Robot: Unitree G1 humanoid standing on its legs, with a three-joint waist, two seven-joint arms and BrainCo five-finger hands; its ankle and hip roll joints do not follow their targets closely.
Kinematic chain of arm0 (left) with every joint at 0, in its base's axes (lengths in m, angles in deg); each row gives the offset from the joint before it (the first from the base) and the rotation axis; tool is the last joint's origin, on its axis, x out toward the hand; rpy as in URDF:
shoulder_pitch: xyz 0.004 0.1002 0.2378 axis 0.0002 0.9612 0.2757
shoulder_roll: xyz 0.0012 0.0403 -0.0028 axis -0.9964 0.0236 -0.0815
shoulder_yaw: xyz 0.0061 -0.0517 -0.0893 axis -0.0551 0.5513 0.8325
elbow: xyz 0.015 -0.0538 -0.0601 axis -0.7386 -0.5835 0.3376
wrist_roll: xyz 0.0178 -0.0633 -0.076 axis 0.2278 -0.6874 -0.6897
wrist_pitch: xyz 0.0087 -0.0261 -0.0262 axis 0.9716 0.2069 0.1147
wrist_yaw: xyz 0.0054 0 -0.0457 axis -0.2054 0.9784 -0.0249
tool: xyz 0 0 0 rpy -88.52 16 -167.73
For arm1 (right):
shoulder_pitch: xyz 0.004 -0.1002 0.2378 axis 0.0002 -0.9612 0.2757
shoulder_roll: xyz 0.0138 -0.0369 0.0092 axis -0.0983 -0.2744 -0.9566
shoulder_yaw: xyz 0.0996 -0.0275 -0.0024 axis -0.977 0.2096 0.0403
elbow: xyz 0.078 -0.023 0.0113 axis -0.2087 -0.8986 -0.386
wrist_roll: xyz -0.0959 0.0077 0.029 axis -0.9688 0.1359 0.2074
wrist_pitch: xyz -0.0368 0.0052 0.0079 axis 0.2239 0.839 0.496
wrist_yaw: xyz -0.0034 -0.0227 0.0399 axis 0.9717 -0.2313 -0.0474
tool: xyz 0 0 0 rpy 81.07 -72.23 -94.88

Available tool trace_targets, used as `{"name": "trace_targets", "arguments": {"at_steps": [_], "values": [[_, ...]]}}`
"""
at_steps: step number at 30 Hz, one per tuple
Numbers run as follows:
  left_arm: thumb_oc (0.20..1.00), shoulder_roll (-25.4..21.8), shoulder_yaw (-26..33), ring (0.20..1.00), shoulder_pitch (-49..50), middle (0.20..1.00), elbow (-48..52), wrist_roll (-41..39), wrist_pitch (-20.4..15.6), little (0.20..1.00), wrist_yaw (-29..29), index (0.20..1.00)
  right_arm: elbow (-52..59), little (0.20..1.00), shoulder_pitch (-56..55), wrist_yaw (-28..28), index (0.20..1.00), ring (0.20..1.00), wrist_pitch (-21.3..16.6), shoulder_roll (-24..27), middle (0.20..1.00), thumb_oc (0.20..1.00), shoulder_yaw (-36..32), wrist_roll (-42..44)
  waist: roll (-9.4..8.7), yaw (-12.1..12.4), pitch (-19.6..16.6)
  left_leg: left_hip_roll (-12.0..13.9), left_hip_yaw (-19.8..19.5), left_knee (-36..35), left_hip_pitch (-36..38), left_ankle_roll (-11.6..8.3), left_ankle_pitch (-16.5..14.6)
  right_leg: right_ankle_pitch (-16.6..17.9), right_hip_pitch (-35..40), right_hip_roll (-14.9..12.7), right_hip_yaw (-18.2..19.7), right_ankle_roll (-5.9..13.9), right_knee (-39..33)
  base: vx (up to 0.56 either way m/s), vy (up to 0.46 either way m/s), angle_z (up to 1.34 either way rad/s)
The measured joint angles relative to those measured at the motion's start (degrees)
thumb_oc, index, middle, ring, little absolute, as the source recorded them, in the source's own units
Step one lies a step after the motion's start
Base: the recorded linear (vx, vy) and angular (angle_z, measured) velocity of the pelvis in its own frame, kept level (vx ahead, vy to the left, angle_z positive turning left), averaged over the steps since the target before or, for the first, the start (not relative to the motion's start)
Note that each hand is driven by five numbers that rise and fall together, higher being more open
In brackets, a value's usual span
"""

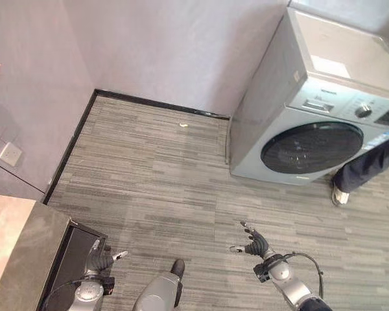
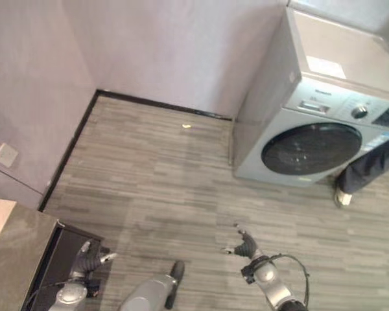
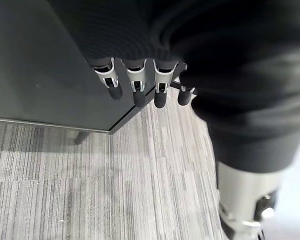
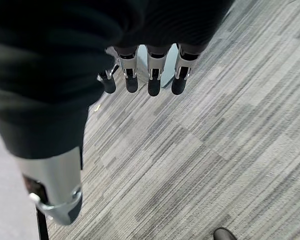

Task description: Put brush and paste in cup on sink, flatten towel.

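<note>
the left robot hand [image 1: 104,260] is seen low beside a dark cabinet [image 1: 68,259] under a grey stone counter [image 1: 19,259], fingers relaxed and empty. the right robot hand [image 1: 254,244] is held open over striped grey carpet floor [image 1: 155,175]. a silver front-loading washing machine [image 1: 311,123] stands by the wall, a person's dark trouser leg [image 1: 369,165] before it.

One washing machine [image 1: 318,116] is seen against the wall | one dark cabinet [image 1: 68,259] is counted at the lower left | one wall socket [image 1: 10,153] is noted | one scrap [image 1: 183,124] is spotted on the floor | one person's leg [image 1: 369,165] is counted | two robot hands are shown: left hand [image 1: 104,260], right hand [image 1: 254,244].
</note>
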Motion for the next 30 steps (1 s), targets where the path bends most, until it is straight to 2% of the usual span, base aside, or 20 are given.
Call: {"name": "trace_targets", "arguments": {"at_steps": [3, 4, 5, 7, 8, 9, 11, 12, 13, 14, 16, 17, 19, 20, 21, 23, 25, 27, 28, 30], "values": [[1.000, -0.6, -0.1, 1.000, 2.2, 1.000, 1.2, 0.1, 0.1, 1.000, 0.7, 1.000, 0.2, 1.000, -0.7, -0.1, 1.000, 1.000, 0.0, -0.1, 1.000, 1.000, -0.2, 0.0, 0.07, 0.0, 0.0, -0.9, -0.7, -0.1, 2.1, 3.51, -0.2, 1.6, -6.4, -3.5, -1.6, 0.88, 13.5, 0.27, 0.273, 0.17], [1.000, -0.6, -0.1, 1.000, 3.1, 1.000, 1.7, 0.1, 0.1, 1.000, 1.2, 1.000, 0.1, 1.000, -0.5, 0.1, 1.000, 1.000, 0.0, -0.1, 1.000, 1.000, -0.7, 0.1, 1.36, -0.3, 0.5, -1.4, -0.9, 1.5, 4.1, 5.14, -1.2, 2.6, -8.5, -6.0, -2.6, 1.82, 18.4, 0.31, 0.236, 0.32], [1.000, -1.1, -0.8, 1.000, 3.0, 1.000, 2.3, 0.1, 0.1, 1.000, 1.3, 1.000, -0.1, 1.000, -0.5, 0.2, 1.000, 1.000, 0.1, -0.2, 1.000, 1.000, -0.7, 0.1, 1.85, -0.7, 0.7, -1.8, -1.3, 2.7, 4.8, 4.50, -1.7, 3.6, -9.0, -6.8, -2.7, 1.77, 18.5, 0.30, 0.256, 0.50], [1.000, -1.6, -2.0, 1.000, 1.5, 1.000, 3.5, 0.6, 0.1, 1.000, 1.6, 1.000, 0.5, 1.000, -0.9, 0.1, 1.000, 1.000, 0.0, 0.1, 1.000, 1.000, -1.9, 0.1, 4.13, -2.4, 1.5, -1.6, -6.8, 2.1, 6.7, 5.13, -2.9, 2.1, -14.2, 0.6, 4.4, 2.00, 20.7, 0.29, 0.193, 0.73], [1.000, -1.2, -2.0, 1.000, 0.8, 1.000, 3.5, 0.7, 0.0, 1.000, 1.6, 1.000, 1.1, 1.000, -1.0, 0.2, 1.000, 1.000, 0.0, 0.3, 1.000, 1.000, -2.8, 0.1, 5.10, -2.8, 2.2, -1.0, -7.8, -0.2, 8.4, 4.50, -2.6, -0.3, -18.4, 1.1, 2.3, 1.06, 22.2, 0.33, 0.031, 0.49], [1.000, -0.5, -2.0, 1.000, 0.9, 1.000, 3.2, 0.9, 0.1, 1.000, 1.7, 1.000, 1.3, 1.000, -1.0, 0.2, 1.000, 1.000, 0.0, 0.5, 1.000, 1.000, -3.3, 0.1, 5.90, -2.5, 2.7, -0.8, -8.1, -3.1, 11.1, 3.59, -2.2, -1.4, -22.4, -1.2, -5.0, -0.43, 21.5, 0.41, -0.072, 0.11], [1.000, 0.0, -1.9, 1.000, 1.7, 1.000, 2.9, 1.0, 0.2, 1.000, 1.7, 1.000, 2.1, 1.000, -1.4, 0.1, 1.000, 1.000, -0.1, 0.9, 1.000, 1.000, -3.3, 0.1, 7.06, -3.2, 3.0, -0.6, -9.6, -5.2, 14.7, 3.21, -2.2, -1.6, -26.6, -0.7, -9.6, -2.15, 14.4, 0.42, -0.100, 0.49], [1.000, 0.8, -2.1, 1.000, -0.3, 1.000, -1.2, 1.1, 0.1, 1.000, 1.8, 1.000, 2.0, 1.000, -3.0, 0.2, 1.000, 1.000, -0.1, 1.1, 1.000, 1.000, -3.2, 0.5, 8.37, -7.2, 2.9, 0.1, -14.6, -5.2, 16.3, -0.68, -5.0, -0.2, -28.3, 5.3, -3.5, -2.32, -5.0, 0.42, -0.098, 1.40], [1.000, 1.0, -2.3, 1.000, -0.9, 1.000, -1.8, 1.1, 0.2, 1.000, 1.8, 1.000, 1.8, 1.000, -3.6, 0.1, 1.000, 1.000, -0.1, 1.1, 1.000, 1.000, -2.7, 0.5, 7.97, -8.0, 3.0, 0.6, -13.6, -5.9, 17.7, -2.11, -5.3, 1.4, -28.7, 6.1, -2.6, -3.26, -10.3, 0.48, -0.097, 1.47], [1.000, 1.1, -2.6, 1.000, -0.5, 1.000, -1.6, 1.2, 0.0, 1.000, 1.8, 1.000, 1.8, 1.000, -4.5, 0.0, 1.000, 1.000, 0.0, 1.3, 1.000, 1.000, -2.1, 0.5, 8.10, -7.7, 3.1, 0.0, -15.4, -6.4, 20.6, -1.85, -5.6, 3.9, -30.5, 6.9, -2.2, -5.12, -13.6, 0.44, -0.064, 0.98], [1.000, 2.6, -3.0, 1.000, -1.4, 1.000, -3.8, 1.2, 0.0, 1.000, 1.8, 1.000, 1.5, 1.000, -6.4, 0.2, 1.000, 1.000, 0.0, 2.1, 1.000, 1.000, -2.0, 0.5, 9.31, -11.6, 1.3, 0.2, -22.9, -6.3, 23.5, -2.12, -7.1, 6.8, -30.1, 8.7, 4.5, -4.91, -25.0, 0.33, -0.078, 1.63], [1.000, 3.1, -3.4, 1.000, -2.0, 1.000, -4.6, 1.2, 0.1, 1.000, 1.7, 1.000, 1.6, 1.000, -6.4, 0.2, 1.000, 1.000, 0.1, 2.4, 1.000, 1.000, -1.9, 0.5, 9.82, -12.1, 1.5, 0.3, -23.8, -6.1, 25.4, -1.99, -6.9, 8.4, -30.1, 9.0, 5.2, -5.58, -25.7, 0.27, -0.136, 1.54], [1.000, 3.2, -4.6, 1.000, 0.1, 1.000, -4.2, 1.8, 0.0, 1.000, 1.5, 1.000, 3.3, 1.000, -7.2, 0.1, 1.000, 1.000, -0.3, 2.6, 1.000, 1.000, -1.9, 0.4, 8.25, -11.6, -0.8, -3.0, -23.5, -1.0, 28.9, -2.85, -7.5, 17.5, -27.8, 10.4, 3.8, -12.90, -25.2, 0.23, -0.150, 1.13], [1.000, 2.5, -6.1, 1.000, 1.1, 1.000, -4.4, 3.0, -0.2, 1.000, 1.5, 1.000, 4.7, 1.000, -9.0, 0.2, 1.000, 1.000, -0.6, 3.2, 1.000, 1.000, -2.1, 0.4, 5.76, -13.3, -2.1, -7.1, -24.0, 5.0, 28.4, -4.59, -7.9, 27.1, -25.9, 7.2, 5.2, -16.93, -25.5, 0.22, -0.199, 1.31], [1.000, 3.8, -7.2, 1.000, -0.1, 1.000, -4.0, 3.3, -0.3, 1.000, 1.5, 1.000, 3.3, 1.000, -6.6, 0.2, 1.000, 1.000, -0.4, 5.1, 1.000, 1.000, -2.4, 0.4, 10.22, -11.8, -3.1, -2.0, -22.4, 12.6, 23.7, -5.15, -12.4, 22.6, -25.6, 9.5, 2.9, -16.84, -24.5, 0.20, -0.181, 1.21], [1.000, 2.5, -6.8, 1.000, -1.7, 1.000, -2.6, 3.3, -0.4, 1.000, 1.4, 1.000, 3.3, 1.000, -4.7, 0.1, 1.000, 1.000, -0.4, 5.3, 1.000, 1.000, -2.2, 0.4, 8.93, -10.8, -2.1, 1.3, -20.6, 14.2, 20.7, -6.60, -13.1, 22.0, -24.6, 9.3, 1.9, -17.35, -25.3, 0.16, -0.148, 0.50], [1.000, 1.4, -6.4, 1.000, -3.4, 1.000, -2.4, 3.2, -0.3, 1.000, 1.4, 1.000, 4.7, 1.000, -2.6, 0.4, 1.000, 1.000, -0.5, 6.3, 1.000, 1.000, -2.6, 0.4, 8.32, -12.1, -1.1, 7.6, -20.6, 13.8, 17.4, -8.10, -13.6, 20.7, -21.8, 9.4, -0.9, -16.31, -25.2, 0.13, -0.091, 0.42], [1.000, 1.2, -6.4, 1.000, -3.7, 1.000, -1.3, 3.2, -0.4, 1.000, 1.4, 1.000, 4.8, 1.000, -1.8, 0.5, 1.000, 1.000, -0.6, 6.6, 1.000, 1.000, -3.4, 0.4, 7.66, -12.2, -0.7, 9.4, -20.6, 11.1, 16.5, -8.45, -13.4, 19.9, -20.3, 9.4, -0.7, -15.72, -25.2, 0.15, -0.090, 0.01], [1.000, 1.2, -6.6, 1.000, -3.8, 1.000, -0.6, 3.1, -0.4, 1.000, 1.4, 1.000, 4.9, 1.000, -1.4, 0.4, 1.000, 1.000, -0.6, 7.4, 1.000, 1.000, -3.1, 0.3, 8.25, -12.5, -0.7, 11.2, -20.5, 7.4, 15.8, -10.34, -10.5, 18.3, -20.1, 9.7, -1.3, -14.09, -24.4, 0.11, -0.047, -0.22], [1.000, 0.8, -6.8, 1.000, -4.4, 1.000, -0.5, 2.9, -0.4, 1.000, 1.4, 1.000, 4.5, 1.000, -1.0, 0.4, 1.000, 1.000, -0.6, 7.5, 1.000, 1.000, -3.0, 0.3, 8.91, -13.6, -0.5, 12.3, -20.8, 3.8, 17.6, -10.62, -10.5, 17.0, -20.3, 9.9, -2.1, -12.33, -23.7, 0.12, -0.054, 0.12]]}}
